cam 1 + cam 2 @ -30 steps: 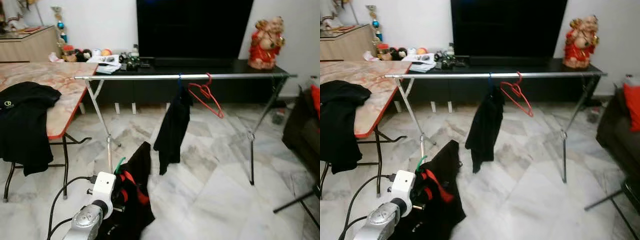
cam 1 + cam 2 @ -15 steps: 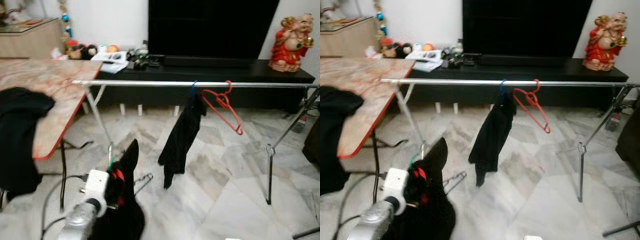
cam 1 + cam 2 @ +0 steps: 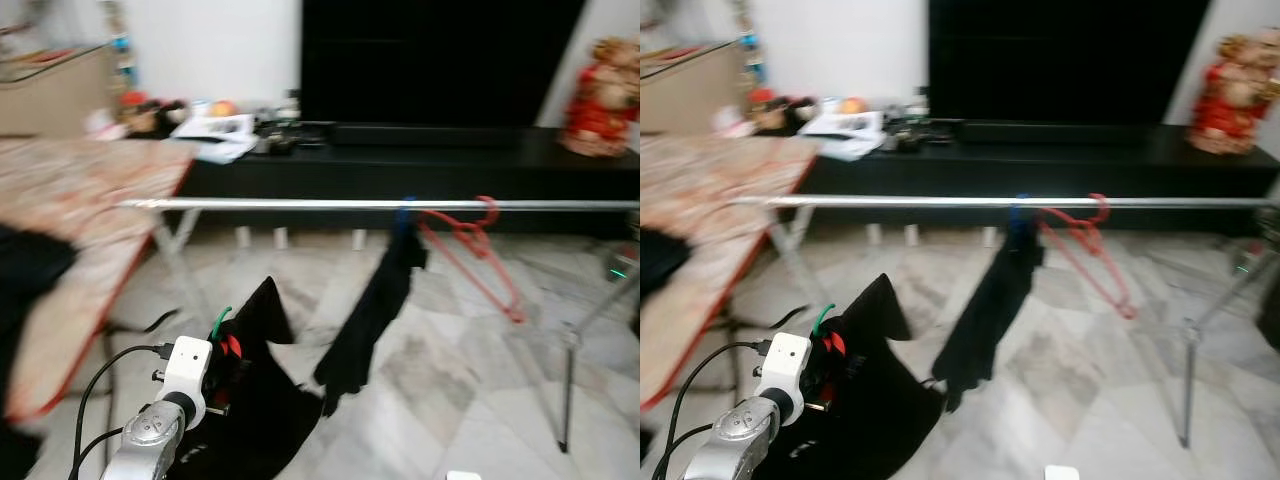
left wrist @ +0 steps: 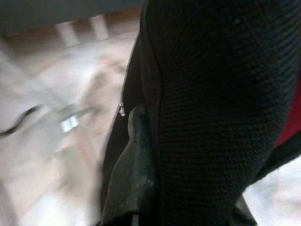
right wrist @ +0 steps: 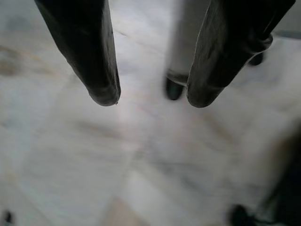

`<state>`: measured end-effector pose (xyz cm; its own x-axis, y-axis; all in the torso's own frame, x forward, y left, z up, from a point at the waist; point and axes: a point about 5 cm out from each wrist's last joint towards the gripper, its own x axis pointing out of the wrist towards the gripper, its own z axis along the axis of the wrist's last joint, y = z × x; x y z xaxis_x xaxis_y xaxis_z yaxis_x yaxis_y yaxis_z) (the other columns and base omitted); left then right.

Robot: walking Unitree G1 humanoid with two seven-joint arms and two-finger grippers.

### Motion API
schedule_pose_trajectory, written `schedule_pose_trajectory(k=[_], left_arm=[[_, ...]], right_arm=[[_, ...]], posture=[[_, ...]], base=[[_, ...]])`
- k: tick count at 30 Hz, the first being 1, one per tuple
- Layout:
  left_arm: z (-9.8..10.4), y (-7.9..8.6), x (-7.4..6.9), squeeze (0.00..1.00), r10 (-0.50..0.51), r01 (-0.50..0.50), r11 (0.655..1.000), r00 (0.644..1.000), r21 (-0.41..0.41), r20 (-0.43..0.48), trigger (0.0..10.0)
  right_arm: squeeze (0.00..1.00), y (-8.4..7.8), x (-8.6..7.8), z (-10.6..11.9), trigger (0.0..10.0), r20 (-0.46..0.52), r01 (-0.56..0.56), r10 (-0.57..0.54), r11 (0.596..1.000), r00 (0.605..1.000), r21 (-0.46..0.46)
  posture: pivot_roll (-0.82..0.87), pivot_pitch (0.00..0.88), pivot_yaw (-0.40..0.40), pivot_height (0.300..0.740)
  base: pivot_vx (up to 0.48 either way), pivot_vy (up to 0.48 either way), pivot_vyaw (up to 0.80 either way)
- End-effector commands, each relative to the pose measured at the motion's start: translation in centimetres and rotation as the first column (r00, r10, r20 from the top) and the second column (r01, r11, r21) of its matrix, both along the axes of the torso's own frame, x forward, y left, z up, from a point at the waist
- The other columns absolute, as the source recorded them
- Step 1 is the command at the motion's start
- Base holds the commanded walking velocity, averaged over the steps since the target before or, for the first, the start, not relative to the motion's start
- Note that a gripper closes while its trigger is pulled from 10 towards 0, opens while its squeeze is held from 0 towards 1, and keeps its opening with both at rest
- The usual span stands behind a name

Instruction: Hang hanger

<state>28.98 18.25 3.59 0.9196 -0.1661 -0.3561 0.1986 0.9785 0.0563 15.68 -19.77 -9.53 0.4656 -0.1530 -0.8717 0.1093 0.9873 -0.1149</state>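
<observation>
Gripping a black garment [image 3: 262, 400] on a green hanger [image 3: 219, 322], the left gripper [image 3: 222, 372] is raised below the silver rail [image 3: 300, 204]. A black shirt [image 3: 375, 305] and red hanger [image 3: 475, 250] hang there; the right gripper [image 5: 150, 99] is spread over marble floor [image 5: 141, 165]

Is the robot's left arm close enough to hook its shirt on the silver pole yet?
Probably not yet. The left gripper holds the black shirt low, and the silver pole sits higher and farther ahead, though open floor lies between.
</observation>
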Motion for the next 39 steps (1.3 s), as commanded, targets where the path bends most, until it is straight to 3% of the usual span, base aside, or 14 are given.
schedule_pose_trajectory(k=[1,7,11,15,21,29,36,39], left_arm=[[0.8,-0.1,0.5,0.0,-0.019,0.019,1.0,0.999,0.01,0.033,10.0],[0.9,-0.2,0.5,0.0,-0.029,0.028,1.0,0.999,0.013,0.033,10.0],[1.1,-0.8,0.5,0.0,-0.127,0.126,0.992,0.992,0.028,0.023,10.0],[0.8,-1.4,-0.1,0.0,-0.311,0.314,0.946,0.949,0.086,-0.044,10.0],[0.8,-1.4,-0.3,0.0,-0.406,0.415,0.896,0.909,0.157,-0.09,10.0],[3.8,-3.0,2.0,0.0,-0.424,0.413,0.893,0.905,0.177,0.026,10.0],[4.9,-3.4,3.6,0.0,-0.314,0.304,0.946,0.947,0.115,0.075,10.0],[5.1,-3.1,4.2,0.0,-0.209,0.204,0.977,0.974,0.066,0.085,10.0]], right_arm=[[0.0,0.2,0.7,0.3,10.0,0.018,-0.003,0.003,1.0,1.0,0.004],[0.0,0.1,0.8,0.3,10.0,0.02,-0.014,0.014,1.0,1.0,0.001],[0.0,0.2,0.8,0.3,10.0,0.018,-0.019,0.019,1.0,1.0,0.002],[0.0,0.2,0.8,0.3,10.0,0.018,-0.023,0.023,1.0,1.0,0.002],[0.0,0.3,0.8,0.3,10.0,0.018,-0.026,0.026,1.0,1.0,0.001],[0.0,0.5,1.0,0.4,10.0,0.018,-0.055,0.055,0.998,0.998,-0.002],[0.0,0.4,1.3,0.5,10.0,0.026,-0.054,0.055,0.999,0.998,-0.004],[0.0,0.2,1.3,0.5,10.0,0.023,-0.069,0.069,0.998,0.997,-0.014]], posture=[[0.12,0.0,-0.016,0.74],[0.12,0.0,-0.016,0.74],[0.12,0.0,-0.015,0.74],[0.12,0.0,-0.013,0.74],[0.12,0.0,-0.013,0.74],[0.11,0.0,-0.019,0.74],[0.11,0.0,-0.044,0.74],[0.11,0.0,-0.063,0.74]], base=[[0.48,0.0,-0.8],[0.48,0.0,0.0],[0.246,0.0,0.0],[0.0,0.0,0.0],[0.0,0.0,0.0],[0.0,0.0,0.0],[0.0,0.0,0.0],[0.0,0.0,0.0]])
